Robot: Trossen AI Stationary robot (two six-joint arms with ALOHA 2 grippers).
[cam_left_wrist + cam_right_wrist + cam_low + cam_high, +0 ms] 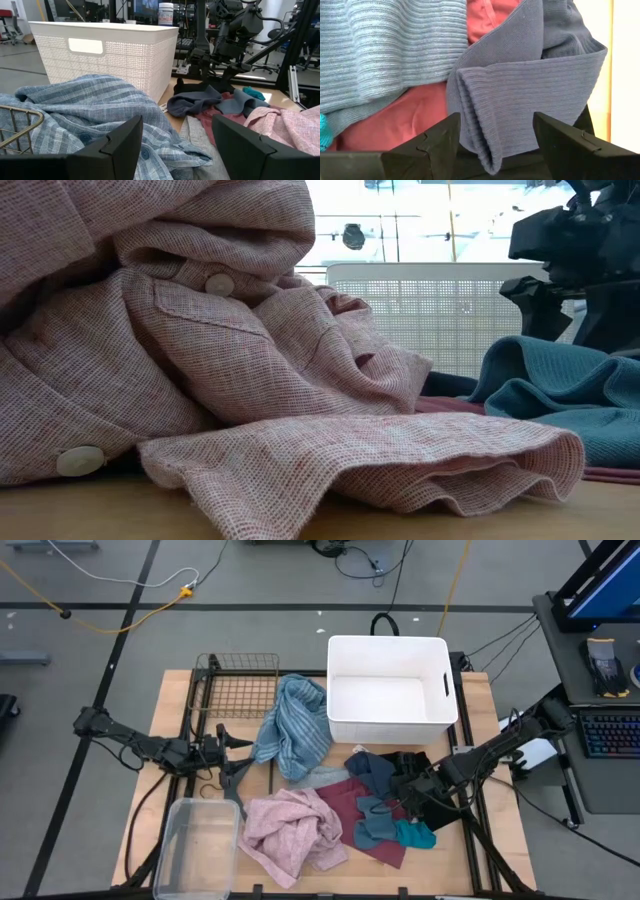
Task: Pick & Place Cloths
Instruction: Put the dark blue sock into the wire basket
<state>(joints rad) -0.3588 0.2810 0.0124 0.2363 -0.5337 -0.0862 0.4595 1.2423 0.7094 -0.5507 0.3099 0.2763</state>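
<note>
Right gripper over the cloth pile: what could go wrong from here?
1. The right gripper is open low over a folded navy piece that overlaps the maroon cloth; closing may catch both layers.
2. The black shorts lie under that arm; a lift could drag them.
3. The left gripper, open, sits at the blue-striped shirt, which lies beside the wire basket; pulling could snag the wire.
</note>
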